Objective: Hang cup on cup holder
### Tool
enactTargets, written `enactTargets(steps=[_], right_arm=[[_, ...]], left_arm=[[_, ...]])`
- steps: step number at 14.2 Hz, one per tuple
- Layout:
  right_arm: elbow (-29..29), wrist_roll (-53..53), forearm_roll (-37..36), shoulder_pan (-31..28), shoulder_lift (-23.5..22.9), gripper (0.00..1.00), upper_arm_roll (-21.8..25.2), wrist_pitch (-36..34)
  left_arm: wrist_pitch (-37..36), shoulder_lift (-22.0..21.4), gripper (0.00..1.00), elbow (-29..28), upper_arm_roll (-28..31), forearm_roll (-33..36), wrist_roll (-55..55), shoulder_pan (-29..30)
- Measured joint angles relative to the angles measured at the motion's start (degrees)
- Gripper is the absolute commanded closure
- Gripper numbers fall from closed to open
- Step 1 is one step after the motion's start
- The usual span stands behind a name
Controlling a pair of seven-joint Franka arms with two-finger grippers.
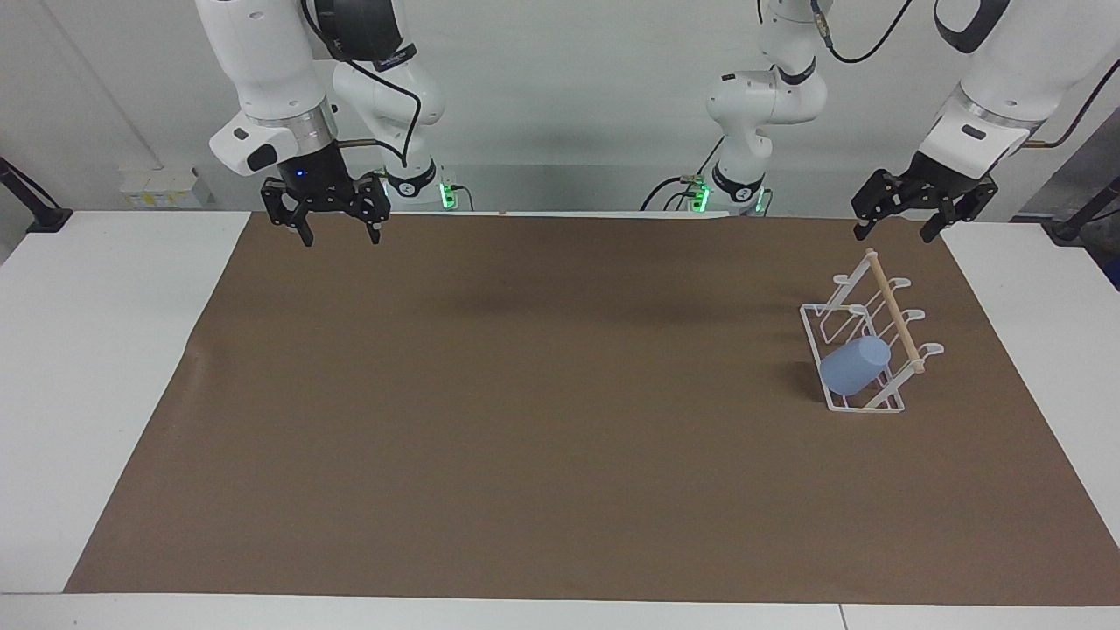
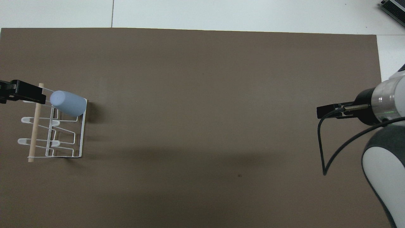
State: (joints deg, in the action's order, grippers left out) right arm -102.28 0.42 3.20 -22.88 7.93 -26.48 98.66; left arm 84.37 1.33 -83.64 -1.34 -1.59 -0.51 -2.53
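Observation:
The light blue cup (image 1: 854, 365) hangs upside down on a prong of the white wire cup holder (image 1: 836, 323), at the holder's end farthest from the robots. Both show in the overhead view too, the cup (image 2: 68, 104) and the holder (image 2: 63, 139). The holder stands on the brown mat toward the left arm's end of the table. My left gripper (image 1: 899, 232) is open and empty, up in the air over the mat's edge near the holder's top dowel. My right gripper (image 1: 339, 233) is open and empty, waiting over the mat at the right arm's end.
A brown mat (image 1: 542, 420) covers most of the white table (image 1: 96, 350). A black cable (image 2: 322, 148) hangs from the right arm in the overhead view.

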Motion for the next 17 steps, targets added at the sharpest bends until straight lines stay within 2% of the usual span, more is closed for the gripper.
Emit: enactTargets(steps=[17], right_arm=[[0.0, 0.0, 0.0, 0.0, 0.0, 0.00, 0.0, 0.0]], left_arm=[[-2.7, -0.8, 0.00, 0.2, -0.3, 0.0, -2.0, 0.0]])
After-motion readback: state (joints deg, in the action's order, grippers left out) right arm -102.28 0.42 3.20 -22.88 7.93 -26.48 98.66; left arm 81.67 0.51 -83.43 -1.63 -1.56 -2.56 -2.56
